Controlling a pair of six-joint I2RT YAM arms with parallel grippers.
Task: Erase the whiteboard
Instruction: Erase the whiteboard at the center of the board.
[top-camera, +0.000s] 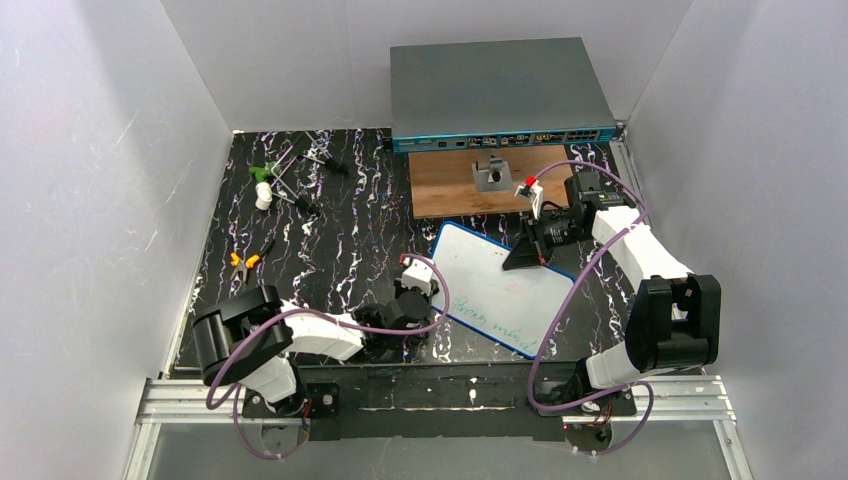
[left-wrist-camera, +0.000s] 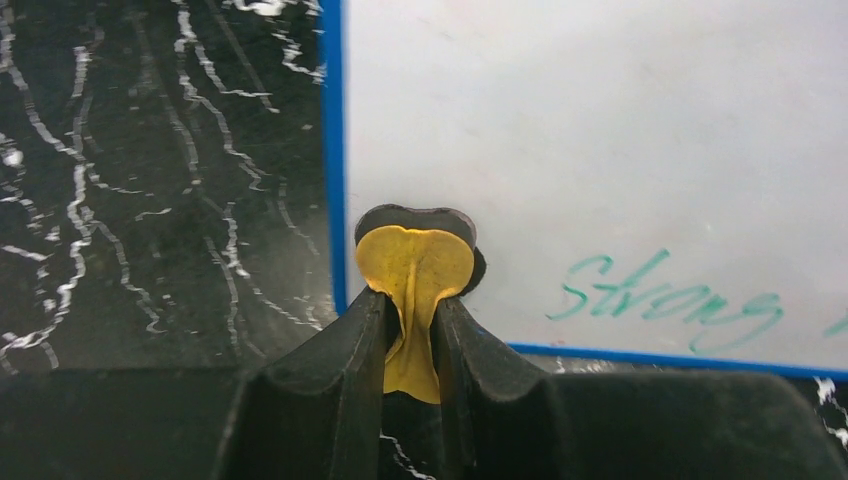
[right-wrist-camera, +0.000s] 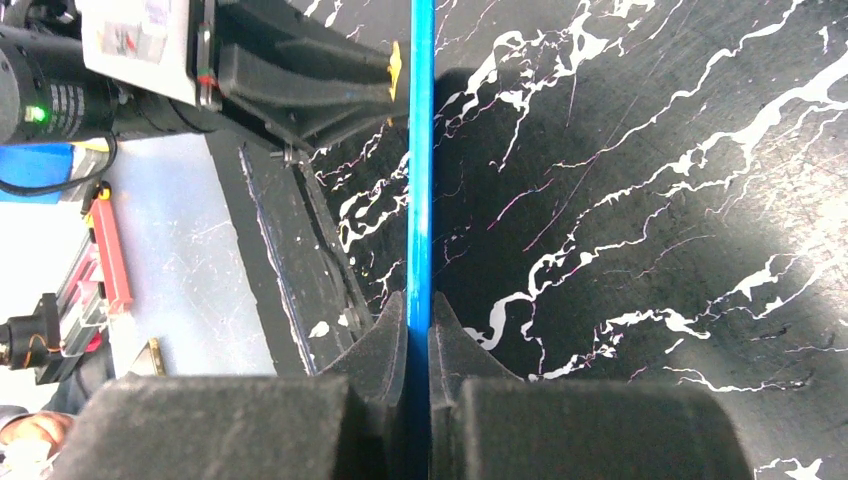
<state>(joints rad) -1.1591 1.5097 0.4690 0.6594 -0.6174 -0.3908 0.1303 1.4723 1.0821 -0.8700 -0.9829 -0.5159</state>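
The whiteboard (top-camera: 495, 285), white with a thin blue rim, lies tilted on the black marbled table, with green handwriting (top-camera: 490, 312) along its near part. My left gripper (top-camera: 418, 275) is at the board's left edge, shut on a yellow wiping pad (left-wrist-camera: 413, 265) that rests on the board's corner. The left wrist view shows the white surface (left-wrist-camera: 600, 130) and the green word (left-wrist-camera: 665, 300) to the pad's right. My right gripper (top-camera: 525, 255) is shut on the board's far right edge. The right wrist view shows the blue rim (right-wrist-camera: 420, 150) edge-on between the fingertips (right-wrist-camera: 418, 310).
A large grey box with ports (top-camera: 500, 90) stands at the back, with a wooden board (top-camera: 470, 185) and a small metal piece (top-camera: 490, 172) in front of it. Loose tools (top-camera: 290, 170), a white bottle (top-camera: 263, 195) and orange-handled pliers (top-camera: 243, 262) lie at the left.
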